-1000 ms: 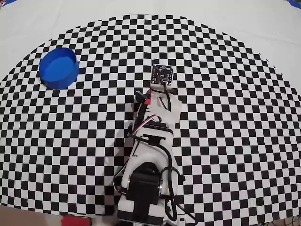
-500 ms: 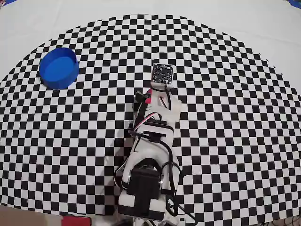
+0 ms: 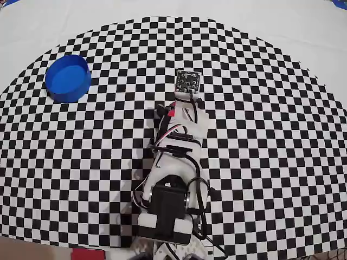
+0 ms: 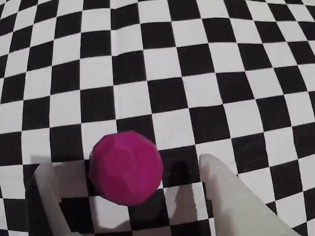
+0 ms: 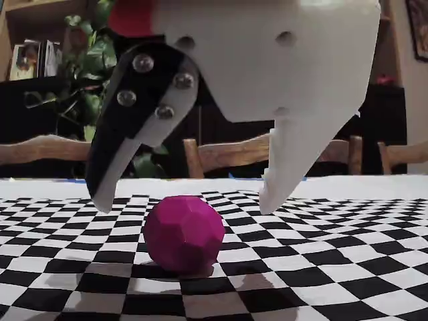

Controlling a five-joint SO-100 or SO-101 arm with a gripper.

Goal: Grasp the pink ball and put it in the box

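— Pink ball (image 5: pixel 183 232), faceted and matte, is seen resting mid-cloth on the checkered tablecloth (image 5: pixel 348 267).
— The gripper (image 5: pixel 184 200) is held spread above it, a black-and-white finger (image 5: pixel 124 144) and a white one either side, untouched.
— The box (image 3: pixel 68 78), round, smooth, blue, is parked near the far-left edge; the ball is hidden overhead.
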